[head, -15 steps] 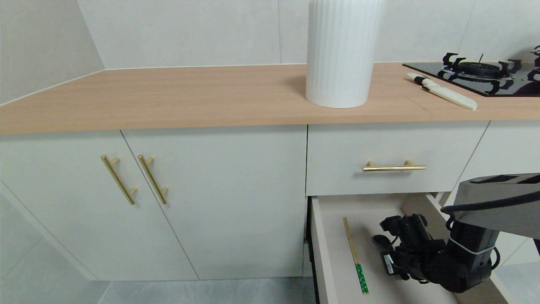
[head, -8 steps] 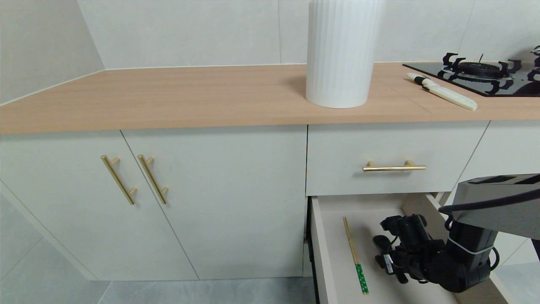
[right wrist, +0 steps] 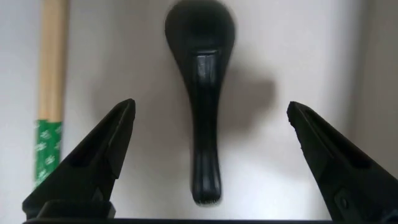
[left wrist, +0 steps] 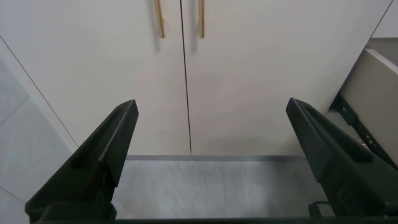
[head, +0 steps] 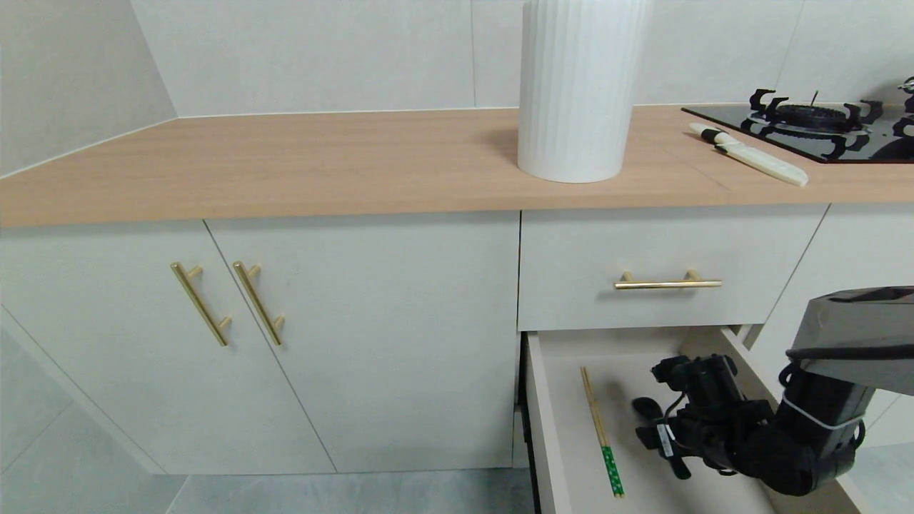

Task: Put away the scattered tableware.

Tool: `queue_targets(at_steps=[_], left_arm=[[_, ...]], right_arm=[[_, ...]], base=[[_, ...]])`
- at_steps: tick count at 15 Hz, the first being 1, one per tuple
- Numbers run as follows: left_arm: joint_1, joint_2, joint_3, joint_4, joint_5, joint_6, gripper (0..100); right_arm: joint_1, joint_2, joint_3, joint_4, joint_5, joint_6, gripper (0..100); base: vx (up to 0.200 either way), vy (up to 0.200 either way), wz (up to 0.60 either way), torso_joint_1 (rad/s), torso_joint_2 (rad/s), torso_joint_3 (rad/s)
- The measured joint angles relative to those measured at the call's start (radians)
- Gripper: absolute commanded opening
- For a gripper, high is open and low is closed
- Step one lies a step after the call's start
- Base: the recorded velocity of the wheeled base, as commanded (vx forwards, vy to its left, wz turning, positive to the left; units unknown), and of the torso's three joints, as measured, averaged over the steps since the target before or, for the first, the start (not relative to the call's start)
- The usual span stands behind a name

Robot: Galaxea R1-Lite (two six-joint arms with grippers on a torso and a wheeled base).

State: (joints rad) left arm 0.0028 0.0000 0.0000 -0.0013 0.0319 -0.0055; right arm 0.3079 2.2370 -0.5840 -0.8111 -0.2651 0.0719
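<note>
Head view, lower right: right gripper point(head: 660, 432) is drawn back rightward since a second ago. Spoon point(head: 645, 407) is left lying in open drawer point(head: 546, 421), near chopsticks point(head: 598, 427); deposit judged done.
Right wrist view: jaws are spread wide, nothing held, spoon centred between them.
Left wrist view: left gripper point(left wrist: 211, 106) is parted wide, empty, faced at cupboard doors point(left wrist: 249, 74).

Left end effector point(left wrist: 211, 106): fingers point(left wrist: 99, 162) spread wide, facing the cabinet doors point(left wrist: 249, 74).
Cabinet doors: two, pale, shut, with one seam between them.
Handles point(left wrist: 158, 18): two gold bars, one on either side of the doors' seam.
Floor point(left wrist: 205, 186): grey tile below the doors.
Drawer point(left wrist: 373, 87): pulled out, just beside the doors.
</note>
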Motion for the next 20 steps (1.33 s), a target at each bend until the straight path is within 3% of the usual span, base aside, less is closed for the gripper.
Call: queue_targets(at_steps=[2,4,9,11,17,20], left_arm=[[0.000,0.000,0.000,0.000,0.000,0.000,100],[0.000,0.000,0.000,0.000,0.000,0.000,100],[0.000,0.000,0.000,0.000,0.000,0.000,100],[0.000,0.000,0.000,0.000,0.000,0.002,100],[0.000,0.000,0.000,0.000,0.000,0.000,100],[0.000,0.000,0.000,0.000,0.000,0.000,100]], right_arm=[[0.004,-0.075,0.017,0.021,0.000,-0.002,100],[0.006,-0.189,0.021,0.137,0.000,-0.002,100],[0.013,-0.490,-0.114,0.676,0.001,0.072,100],[0.017,-0.559,-0.196,0.825,0.003,0.133,100],[0.022,-0.628,-0.243,0.856,0.008,0.143,100],[0.046,-0.662,-0.243,0.903,0.009,0.143,100]], base=[[0.000,0.000,0.00,0.000,0.00,0.000],[0.000,0.000,0.00,0.000,0.00,0.000],[0.000,0.000,0.00,0.000,0.00,0.000],[0.000,0.000,0.00,0.000,0.00,0.000],[0.000,0.000,0.00,0.000,0.00,0.000],[-0.200,0.000,0.00,0.004,0.00,0.002]])
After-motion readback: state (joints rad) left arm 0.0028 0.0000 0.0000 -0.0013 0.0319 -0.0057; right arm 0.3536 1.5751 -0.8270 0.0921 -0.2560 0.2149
